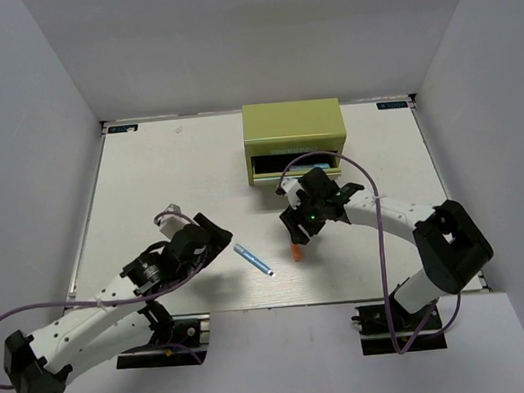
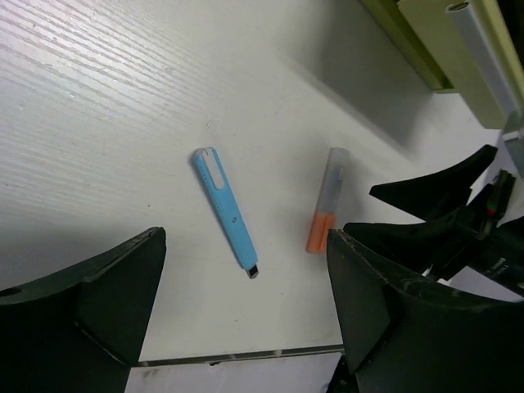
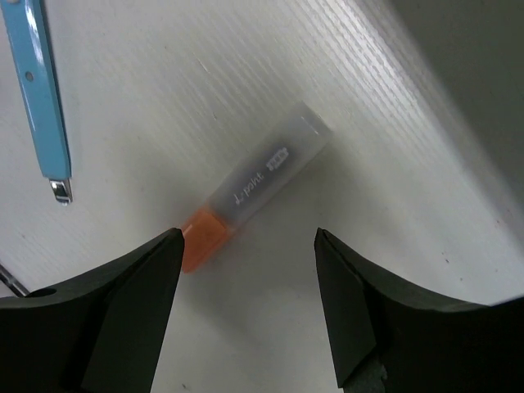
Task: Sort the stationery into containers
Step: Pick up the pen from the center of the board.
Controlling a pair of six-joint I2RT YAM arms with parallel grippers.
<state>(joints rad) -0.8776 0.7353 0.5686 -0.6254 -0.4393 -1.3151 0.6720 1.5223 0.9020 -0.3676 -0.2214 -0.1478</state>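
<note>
A light blue pen (image 1: 254, 260) and an orange pen with a greyish cap (image 1: 296, 248) lie on the white table in front of the lime-green chest (image 1: 293, 127). The chest's lower drawer (image 1: 298, 165) is pulled open. My right gripper (image 1: 295, 229) is open and hovers just above the orange pen (image 3: 254, 192), which lies just ahead of its fingertips, to the left. My left gripper (image 1: 216, 238) is open and empty, left of the light blue pen (image 2: 225, 209). A blue pen-like thing shows in the open drawer.
The chest stands at the table's far edge, right of centre. The table's near edge (image 2: 246, 356) lies behind my left fingertips. My right gripper (image 2: 442, 214) shows as a black shape beside the orange pen (image 2: 326, 205) in the left wrist view.
</note>
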